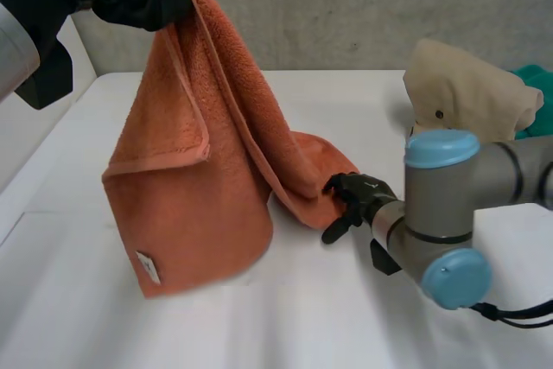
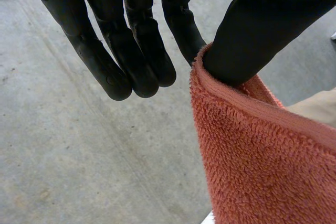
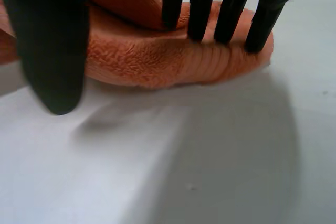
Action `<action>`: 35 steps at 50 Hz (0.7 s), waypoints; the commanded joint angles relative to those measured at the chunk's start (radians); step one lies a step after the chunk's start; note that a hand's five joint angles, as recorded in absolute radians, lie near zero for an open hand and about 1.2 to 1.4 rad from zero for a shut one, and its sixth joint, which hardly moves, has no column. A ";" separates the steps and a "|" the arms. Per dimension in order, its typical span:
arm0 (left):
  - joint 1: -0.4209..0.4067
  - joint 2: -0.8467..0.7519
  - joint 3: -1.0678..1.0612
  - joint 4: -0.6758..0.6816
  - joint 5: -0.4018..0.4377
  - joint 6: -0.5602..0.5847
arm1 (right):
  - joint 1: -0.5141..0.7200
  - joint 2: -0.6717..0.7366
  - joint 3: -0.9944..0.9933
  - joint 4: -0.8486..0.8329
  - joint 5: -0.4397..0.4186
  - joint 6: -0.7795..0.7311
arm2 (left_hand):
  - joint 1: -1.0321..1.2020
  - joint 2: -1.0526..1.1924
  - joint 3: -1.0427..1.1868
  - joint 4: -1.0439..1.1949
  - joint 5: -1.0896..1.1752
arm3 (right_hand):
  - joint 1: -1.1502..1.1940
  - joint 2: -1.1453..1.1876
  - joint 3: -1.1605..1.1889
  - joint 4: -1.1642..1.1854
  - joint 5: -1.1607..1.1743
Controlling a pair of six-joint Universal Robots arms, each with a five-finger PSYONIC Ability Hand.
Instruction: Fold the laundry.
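The left hand (image 1: 143, 2) holds the orange towel (image 1: 199, 179) high at the table's 11 o'clock. It pinches a top edge between thumb and one finger, and its other fingers (image 2: 131, 61) are straight and free. The towel hangs in a loose fold, with its lower end on the white table (image 1: 328, 317). At the towel's 4 o'clock end the right hand (image 1: 359, 192) lays straight fingers (image 3: 231, 19) on the cloth, thumb clear, gripping nothing.

That narrow pinch may slip under the hanging weight, and the towel would slump into a heap. A pull from above could also drag the low end from beneath the resting fingers. The beige cloth (image 1: 467, 84) at 2 o'clock lies well apart.
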 commanded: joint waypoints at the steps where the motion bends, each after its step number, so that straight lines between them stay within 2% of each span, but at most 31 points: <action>1: 0.011 -0.005 0.006 -0.009 -0.027 0.005 | 0.017 0.016 -0.042 -0.030 0.110 -0.006 | 0.248 0.202 0.208 0.203 0.226 | 0.876 0.876 0.878 0.883 0.873; 5: 0.053 -0.007 -0.023 -0.014 -0.028 0.006 | -0.029 -0.104 -0.008 -0.050 0.152 -0.053 | 0.248 0.202 0.208 0.203 0.226 | 0.876 0.876 0.878 0.883 0.873; 8: 0.108 -0.010 -0.060 -0.018 -0.020 0.017 | -0.095 -0.251 0.010 -0.038 0.089 -0.185 | 0.248 0.202 0.208 0.203 0.226 | 0.876 0.876 0.878 0.883 0.873; 10: 0.149 -0.024 -0.095 -0.026 -0.007 0.043 | -0.150 -0.338 0.016 0.033 -0.021 -0.347 | 0.248 0.202 0.208 0.203 0.226 | 0.876 0.876 0.878 0.883 0.873; 12: 0.178 -0.042 -0.125 -0.037 0.009 0.075 | -0.192 -0.387 0.015 0.115 -0.110 -0.465 | 0.248 0.202 0.208 0.203 0.226 | 0.876 0.876 0.878 0.883 0.873; 13: 0.210 -0.068 -0.152 -0.047 0.027 0.109 | -0.234 -0.427 0.010 0.221 -0.191 -0.590 | 0.248 0.202 0.208 0.203 0.226 | 0.876 0.876 0.878 0.883 0.873; 16: 0.260 -0.122 -0.191 -0.057 0.055 0.156 | -0.294 -0.455 -0.010 0.393 -0.276 -0.783 | 0.248 0.202 0.208 0.203 0.226 | 0.876 0.876 0.878 0.883 0.873; 17: 0.290 -0.166 -0.210 -0.060 0.073 0.178 | -0.328 -0.455 -0.027 0.500 -0.287 -0.894 | 0.248 0.202 0.208 0.203 0.226 | 0.876 0.876 0.878 0.883 0.873; 22: 0.346 -0.319 -0.215 -0.066 0.133 0.210 | -0.362 -0.431 -0.065 0.752 -0.268 -1.107 | 0.248 0.202 0.208 0.203 0.226 | 0.876 0.876 0.878 0.883 0.873; 24: 0.347 -0.375 -0.194 -0.063 0.153 0.215 | -0.359 -0.408 -0.082 0.760 -0.265 -1.127 | 0.248 0.202 0.208 0.203 0.226 | 0.876 0.876 0.878 0.883 0.873; 27: 0.344 -0.474 -0.117 -0.058 0.179 0.218 | -0.330 -0.354 -0.122 0.688 -0.265 -1.074 | 0.248 0.202 0.208 0.203 0.226 | 0.876 0.876 0.878 0.883 0.873; 31: 0.330 -0.560 0.056 -0.041 0.156 0.210 | -0.287 -0.288 -0.212 0.474 -0.254 -0.925 | 0.248 0.202 0.208 0.203 0.226 | 0.876 0.876 0.878 0.883 0.873; 32: 0.326 -0.577 0.146 -0.020 0.130 0.203 | -0.276 -0.262 -0.265 0.361 -0.238 -0.865 | 0.248 0.202 0.208 0.203 0.226 | 0.876 0.876 0.878 0.883 0.873; 35: 0.315 -0.585 0.280 0.038 0.081 0.183 | -0.270 -0.234 -0.356 0.184 -0.190 -0.776 | 0.248 0.202 0.208 0.203 0.226 | 0.876 0.876 0.878 0.883 0.873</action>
